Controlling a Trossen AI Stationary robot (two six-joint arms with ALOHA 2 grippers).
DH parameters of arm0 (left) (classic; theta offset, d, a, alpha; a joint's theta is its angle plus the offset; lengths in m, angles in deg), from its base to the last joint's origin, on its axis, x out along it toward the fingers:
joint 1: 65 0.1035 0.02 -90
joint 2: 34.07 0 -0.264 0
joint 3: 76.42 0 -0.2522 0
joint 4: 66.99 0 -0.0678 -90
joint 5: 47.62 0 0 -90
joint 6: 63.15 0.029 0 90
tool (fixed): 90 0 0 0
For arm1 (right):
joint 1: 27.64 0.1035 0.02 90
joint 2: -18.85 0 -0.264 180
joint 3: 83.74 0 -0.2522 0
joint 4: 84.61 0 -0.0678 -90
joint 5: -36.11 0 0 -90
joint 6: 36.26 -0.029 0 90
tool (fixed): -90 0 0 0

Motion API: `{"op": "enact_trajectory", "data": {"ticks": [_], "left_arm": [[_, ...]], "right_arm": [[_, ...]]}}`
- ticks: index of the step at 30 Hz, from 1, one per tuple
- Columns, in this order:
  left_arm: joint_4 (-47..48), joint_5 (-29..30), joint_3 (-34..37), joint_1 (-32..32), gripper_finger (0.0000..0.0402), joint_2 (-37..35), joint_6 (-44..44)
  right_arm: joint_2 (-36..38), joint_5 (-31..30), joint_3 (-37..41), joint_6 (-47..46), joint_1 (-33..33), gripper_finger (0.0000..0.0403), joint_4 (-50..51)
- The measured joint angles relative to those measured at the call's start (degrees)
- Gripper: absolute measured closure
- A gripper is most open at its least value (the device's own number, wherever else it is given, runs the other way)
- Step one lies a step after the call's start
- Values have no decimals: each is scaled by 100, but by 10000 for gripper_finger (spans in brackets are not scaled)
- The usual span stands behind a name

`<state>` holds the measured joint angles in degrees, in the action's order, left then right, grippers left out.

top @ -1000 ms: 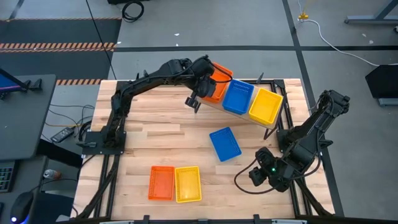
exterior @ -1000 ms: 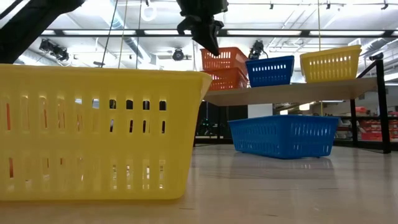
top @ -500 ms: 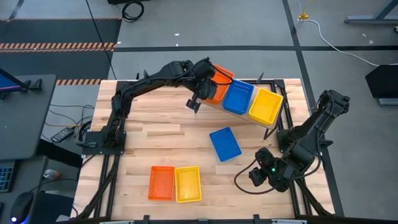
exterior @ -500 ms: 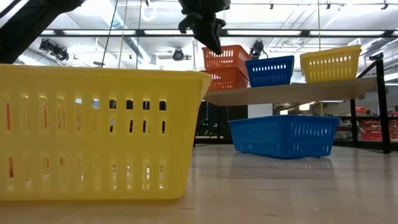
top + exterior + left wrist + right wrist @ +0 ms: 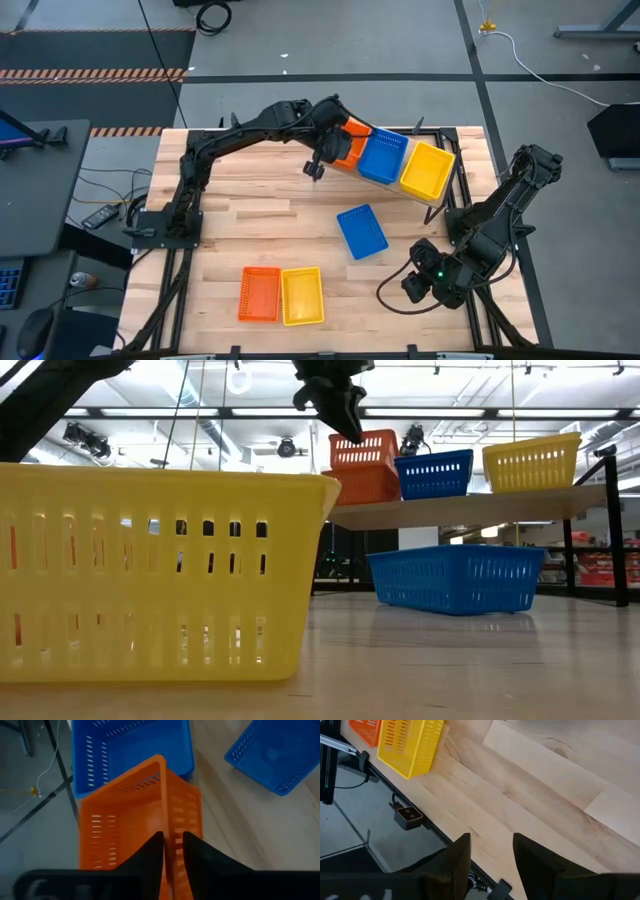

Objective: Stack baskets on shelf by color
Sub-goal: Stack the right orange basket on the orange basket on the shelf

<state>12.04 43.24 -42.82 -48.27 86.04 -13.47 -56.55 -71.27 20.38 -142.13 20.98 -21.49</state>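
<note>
Two orange baskets sit nested at the left end of the shelf (image 5: 470, 508), the upper one (image 5: 365, 450) inside the lower one (image 5: 358, 486). Beside them on the shelf stand a blue basket (image 5: 383, 156) and a yellow basket (image 5: 427, 168). My left gripper (image 5: 172, 840) is opening to let go of the upper orange basket (image 5: 125, 820), slightly open, with its fingers astride the basket's long left wall. My right gripper (image 5: 492, 850) hangs open over the table's near right corner (image 5: 425, 280), holding nothing. My left gripper has one finger inside and one outside the upper orange basket's long left wall (image 5: 170, 827). The fingers slant down from the table's left side. I cannot tell whether they touch the wall. The basket rests in the lower orange basket, roughly level.
A blue basket (image 5: 361, 231) lies on the table in front of the shelf. An orange basket (image 5: 260, 294) and a yellow basket (image 5: 302, 296) sit side by side near the front edge. The yellow one (image 5: 150, 570) fills the left of the low view.
My left gripper has shifted a little toward the table's right with the upper orange basket. The basket now sits squarer over the lower orange one.
</note>
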Motion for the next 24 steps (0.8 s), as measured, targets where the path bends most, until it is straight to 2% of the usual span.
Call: {"op": "enact_trajectory", "data": {"ticks": [7,13,17,20,24], "left_arm": [[-22,195,-2,-2,277,0,-81],[31,208,-2,0,266,0,-133],[31,257,-2,-20,289,0,-121],[61,352,-2,-61,325,0,-116],[260,128,-2,-85,378,0,-114]], "right_arm": [[1,13,0,21,11,249,0],[0,78,0,195,11,249,2],[0,78,0,201,9,249,2],[0,76,0,214,11,249,2],[0,78,0,255,11,249,2]]}}
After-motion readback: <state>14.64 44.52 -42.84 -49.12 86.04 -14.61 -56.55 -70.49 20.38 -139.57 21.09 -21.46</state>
